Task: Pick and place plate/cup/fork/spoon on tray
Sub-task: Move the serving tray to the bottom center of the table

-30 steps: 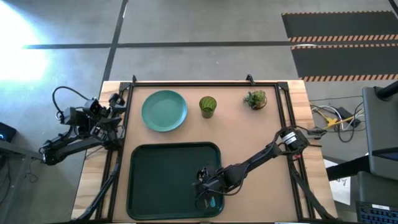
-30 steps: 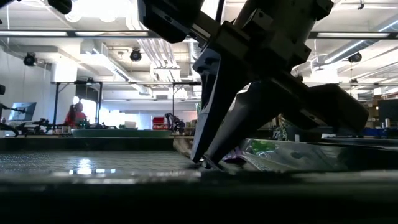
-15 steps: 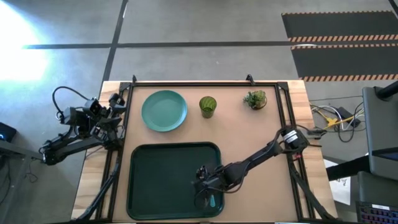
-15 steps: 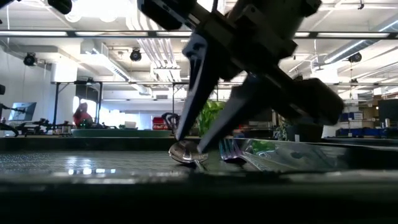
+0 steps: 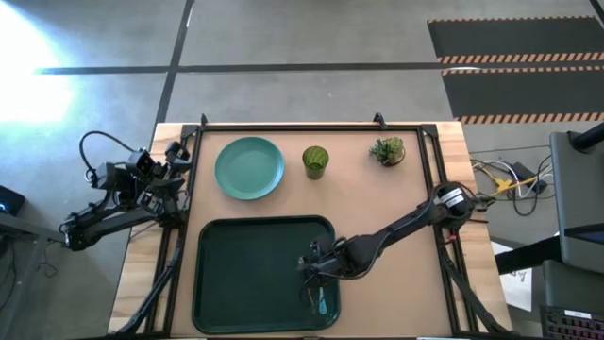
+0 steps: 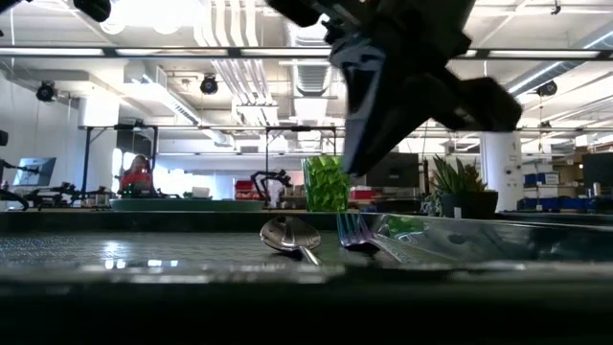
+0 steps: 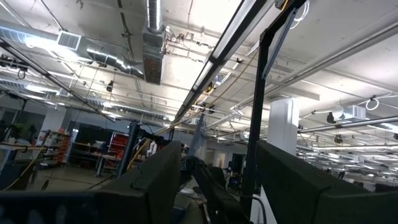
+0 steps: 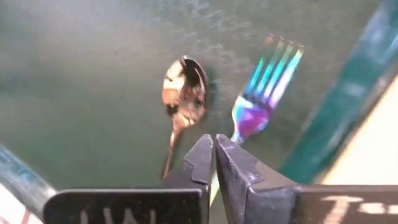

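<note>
With the spoon (image 8: 182,93) and fork (image 8: 261,93) lying side by side in the tray (image 5: 245,269), the right pincer (image 8: 214,152), pinched shut and empty just above them, could nudge either askew if it dips.

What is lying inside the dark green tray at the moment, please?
The spoon and the fork lie side by side near the tray's right edge. From above, the right gripper partly covers them.

Below the right gripper (image 8: 214,146): spoon (image 8: 182,93) and fork (image 8: 264,90), side by side in the tray (image 8: 74,74). Well beyond it, outside the tray: plate (image 5: 249,168) and cup (image 5: 315,161).
</note>
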You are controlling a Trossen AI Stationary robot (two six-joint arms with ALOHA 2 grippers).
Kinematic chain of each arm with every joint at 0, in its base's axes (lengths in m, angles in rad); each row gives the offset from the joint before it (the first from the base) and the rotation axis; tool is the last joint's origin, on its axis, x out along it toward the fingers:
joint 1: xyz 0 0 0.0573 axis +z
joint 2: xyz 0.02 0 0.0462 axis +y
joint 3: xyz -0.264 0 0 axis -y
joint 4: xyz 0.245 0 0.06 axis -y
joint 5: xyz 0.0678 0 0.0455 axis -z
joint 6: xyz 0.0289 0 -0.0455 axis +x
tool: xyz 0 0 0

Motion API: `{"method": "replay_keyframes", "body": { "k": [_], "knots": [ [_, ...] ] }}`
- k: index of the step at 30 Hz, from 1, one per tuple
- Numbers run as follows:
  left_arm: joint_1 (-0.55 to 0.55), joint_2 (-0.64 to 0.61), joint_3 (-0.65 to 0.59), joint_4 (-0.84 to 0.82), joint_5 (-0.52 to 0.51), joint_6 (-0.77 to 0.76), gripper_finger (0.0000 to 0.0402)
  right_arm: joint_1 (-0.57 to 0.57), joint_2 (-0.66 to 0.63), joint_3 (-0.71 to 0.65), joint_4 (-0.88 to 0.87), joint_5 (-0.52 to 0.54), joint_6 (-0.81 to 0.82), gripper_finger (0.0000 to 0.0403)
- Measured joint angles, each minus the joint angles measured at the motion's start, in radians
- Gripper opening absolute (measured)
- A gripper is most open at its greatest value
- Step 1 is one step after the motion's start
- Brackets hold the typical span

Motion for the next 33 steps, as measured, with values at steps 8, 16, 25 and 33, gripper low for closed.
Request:
{"method": "replay_keyframes", "body": {
  "k": [8, 16, 25, 33],
  "knots": [
    [0.000, 0.000, 0.000, 0.000, 0.000, 0.000, 0.0191, 0.000, 0.002, 0.000, -0.076, -0.058, -0.006, 0.0008],
    [0.000, 0.000, 0.000, 0.001, 0.000, 0.000, 0.0191, 0.001, 0.035, 0.000, -0.108, -0.089, -0.007, 0.0008],
    [0.000, 0.000, 0.000, 0.006, 0.000, -0.001, 0.0191, 0.001, 0.035, -0.023, -0.206, -0.087, -0.006, 0.0008],
    [0.000, 0.000, 0.000, 0.008, 0.000, -0.001, 0.0191, 0.001, 0.035, -0.058, -0.249, -0.089, 0.002, 0.0008]
  ]
}}
